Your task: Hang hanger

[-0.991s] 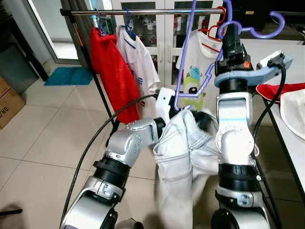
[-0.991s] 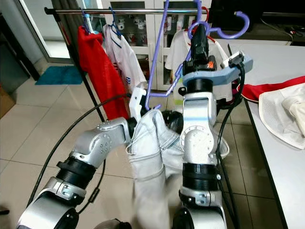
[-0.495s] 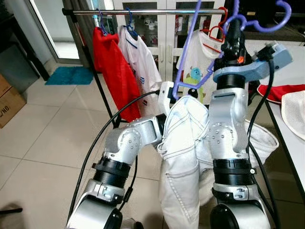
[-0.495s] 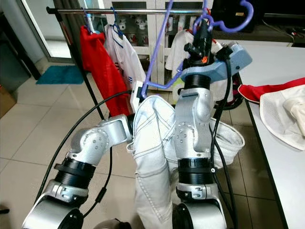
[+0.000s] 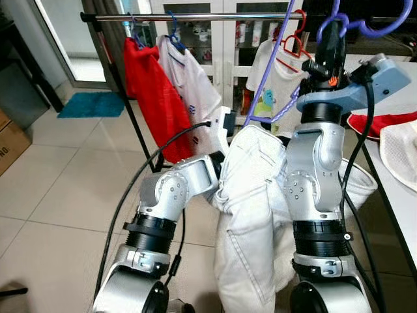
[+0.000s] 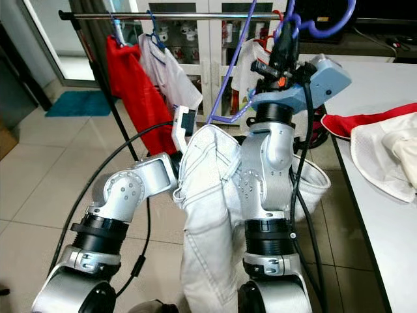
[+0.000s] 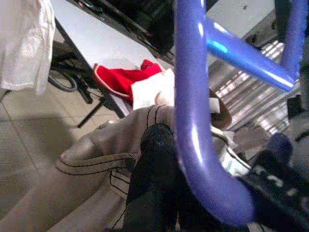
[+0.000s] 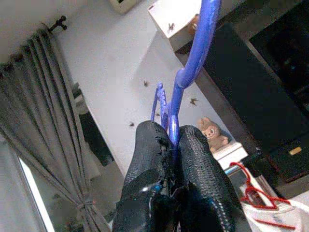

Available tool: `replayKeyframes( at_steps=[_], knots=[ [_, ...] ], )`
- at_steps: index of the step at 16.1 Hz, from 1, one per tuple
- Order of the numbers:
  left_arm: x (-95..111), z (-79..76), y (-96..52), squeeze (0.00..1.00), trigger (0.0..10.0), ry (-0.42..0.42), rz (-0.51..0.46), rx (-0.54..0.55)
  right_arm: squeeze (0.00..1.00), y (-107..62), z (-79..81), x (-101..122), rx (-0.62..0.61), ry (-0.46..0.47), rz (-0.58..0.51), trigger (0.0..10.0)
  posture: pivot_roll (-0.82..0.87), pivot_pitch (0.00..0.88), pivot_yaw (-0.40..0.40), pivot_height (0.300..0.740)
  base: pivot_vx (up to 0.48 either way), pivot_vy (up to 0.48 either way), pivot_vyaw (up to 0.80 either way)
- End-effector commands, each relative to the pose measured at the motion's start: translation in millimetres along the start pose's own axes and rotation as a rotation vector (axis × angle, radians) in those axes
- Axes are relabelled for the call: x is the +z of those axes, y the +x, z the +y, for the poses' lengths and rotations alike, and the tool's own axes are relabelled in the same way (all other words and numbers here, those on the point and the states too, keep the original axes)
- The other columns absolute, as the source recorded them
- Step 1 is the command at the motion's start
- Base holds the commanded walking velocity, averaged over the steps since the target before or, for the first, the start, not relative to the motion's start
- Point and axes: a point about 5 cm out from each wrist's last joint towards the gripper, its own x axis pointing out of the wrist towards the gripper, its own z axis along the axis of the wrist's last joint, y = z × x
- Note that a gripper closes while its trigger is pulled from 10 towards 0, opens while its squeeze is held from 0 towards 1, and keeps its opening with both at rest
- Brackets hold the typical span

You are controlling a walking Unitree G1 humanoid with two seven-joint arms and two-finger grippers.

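A: The purple hanger (image 5: 277, 72) is up in front of the rail (image 5: 195, 16), white jeans (image 5: 251, 195) at its lower corner and hanging down between the two arms.

B: And the right gripper (image 8: 171, 159)?

A: Pinched tight on the hanger's neck, right under the hook (image 5: 365, 26). The wrist view shows both fingers (image 8: 203, 164) squeezing the purple stem.

B: The left one?

A: The left gripper (image 7: 154, 164) sits down at the hanger's lower corner, against the jeans' waistband. One black finger shows beside the purple bend; whether it's clamped, I can't tell.

B: What worries you?

A: The hook looks level with the rail or just above, off to the right. Come in low and it knocks the rail instead of clearing it. The jeans look heavy, too; tilt the hanger and they could come away from the corner.

B: Any room on that rail?

A: A gap between the white shirt (image 5: 192, 81) and the monster tee (image 5: 277, 85). Red shirt (image 5: 153, 91) further left. The red hanger (image 5: 296, 42) holding the tee sits near the hook, so a snag is possible. The table (image 5: 397, 189) edge hems the right side.
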Motion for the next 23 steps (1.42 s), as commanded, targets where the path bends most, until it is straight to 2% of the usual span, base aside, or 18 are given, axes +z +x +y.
replayKeyframes(
  at_steps=[1, 2, 3, 4, 5, 6, 7, 9, 10, 11, 13, 14, 15, 18, 21, 23],
  knots=[
    [16, -9.8, -1.0, 0.00, 0.0, 0.096, -0.030, -0.040, 0.00, 1.0, -6.9, 2, -0.049, 0.033, -0.006, 10.0, -0.13, 0.000, 0.060, 0.740, 0.000, 0.000, 0.00],
    [7, -6.8, -4.5, 0.00, 0.0, 0.199, 0.061, -0.018, 0.00, 6.9, -15.9, 5, -0.168, 0.223, -0.009, 10.0, -0.13, 0.000, 0.059, 0.740, 0.000, 0.000, 0.00],
    [-2, -3.7, -6.9, 0.00, 0.0, 0.273, 0.141, 0.006, 0.00, 11.6, -23.9, 7, -0.247, 0.359, -0.023, 10.0, -0.13, 0.000, 0.060, 0.740, 0.000, 0.000, 0.00],
    [-7, -4.7, -7.1, 0.00, 0.0, 0.309, 0.169, 0.005, 0.00, 13.7, -29.9, 8, -0.294, 0.424, -0.033, 10.0, -0.13, 0.000, 0.060, 0.740, 0.000, 0.000, 0.00],
    [-8, -5.9, -6.9, 0.00, 0.0, 0.322, 0.176, -0.002, 0.00, 14.3, -32.8, 8, -0.317, 0.448, -0.035, 10.0, -0.13, 0.000, 0.060, 0.740, 0.000, 0.000, 0.00],
    [-6, -9.1, -5.6, 0.00, 0.0, 0.455, 0.169, 0.013, 0.00, 14.3, -37.3, 6, -0.302, 0.383, -0.012, 10.0, -0.13, 0.000, 0.058, 0.740, 0.000, 0.000, 0.00],
    [1, -7.5, -6.3, 0.00, 0.0, 0.462, 0.132, 0.046, 0.00, 12.7, -30.0, 6, -0.196, 0.269, -0.002, 10.0, -0.13, 0.000, 0.058, 0.740, 0.000, 0.000, 0.00],
    [13, -3.9, -8.4, 0.00, 0.0, 0.427, 0.077, 0.077, 0.00, 7.5, -22.3, 5, -0.107, 0.164, 0.013, 10.0, -0.13, 0.000, 0.058, 0.740, 0.000, 0.000, 0.00],
    [24, -3.9, -8.3, 0.00, 0.0, 0.375, 0.014, 0.093, 0.00, 1.1, -15.5, 2, -0.038, 0.069, 0.029, 10.0, -0.12, 0.000, 0.055, 0.740, 0.000, 0.000, 0.00],
    [34, -6.9, -6.5, 0.00, 0.0, 0.345, -0.036, 0.098, 0.00, -6.9, -12.1, -6, -0.019, -0.038, 0.066, 10.0, -0.12, 0.000, 0.055, 0.740, 0.000, 0.000, 0.00],
    [40, -9.4, -0.1, 0.00, 0.0, 0.343, -0.061, 0.130, 0.00, -19.4, -17.4, -21, -0.123, -0.202, 0.131, 10.0, -0.12, 0.000, 0.053, 0.740, 0.000, 0.000, 0.00],
    [41, -9.0, 1.0, 0.00, 0.0, 0.340, -0.065, 0.140, 0.00, -20.8, -17.6, -22, -0.135, -0.218, 0.132, 10.0, -0.12, 0.000, 0.053, 0.740, 0.000, 0.000, 0.00],
    [41, -4.2, 4.8, 0.00, 0.0, 0.295, -0.086, 0.183, 0.00, -24.4, -14.2, -20, -0.169, -0.208, 0.105, 10.0, -0.12, 0.000, 0.052, 0.740, 0.000, 0.000, 0.00],
    [49, -5.4, 13.7, 0.00, 0.0, 0.129, -0.179, 0.203, 0.00, -30.7, 1.5, -20, -0.137, -0.195, 0.072, 10.0, -0.13, 0.000, 0.055, 0.740, 0.000, 0.000, 0.00],
    [53, -2.6, 21.9, 0.00, 0.0, 0.069, -0.215, 0.252, 0.00, -35.3, 26.2, -26, -0.043, -0.154, 0.088, 10.0, -0.13, 0.000, 0.055, 0.740, 0.000, 0.000, 0.00],
    [58, -9.6, 27.6, 0.00, 0.0, 0.057, -0.228, 0.219, 0.00, -38.2, 37.6, -27, 0.030, -0.159, 0.087, 10.0, -0.12, 0.000, 0.054, 0.740, 0.000, 0.000, 0.00]
  ],
)
